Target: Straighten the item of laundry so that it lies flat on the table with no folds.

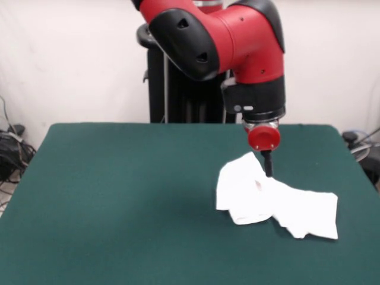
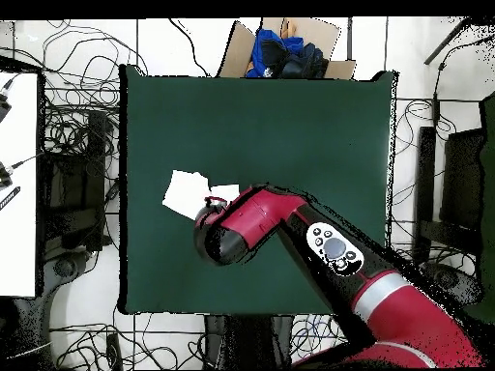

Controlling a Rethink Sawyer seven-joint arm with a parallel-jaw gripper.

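One T-shirt; one jaws; one table

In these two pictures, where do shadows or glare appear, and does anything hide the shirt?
Front view: even soft light, a faint shadow on the table left of the shirt, no glare on the matte top. Overhead view: the arm covers part of the shirt; the tool is hidden there.

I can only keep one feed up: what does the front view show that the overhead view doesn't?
Front only: the gripper reaching down to the back edge of the crumpled shirt, and the pedestal behind. Overhead only: the whole table outline and a cardboard box with blue cloth beyond the far edge. Both: red arm, white shirt, green table.
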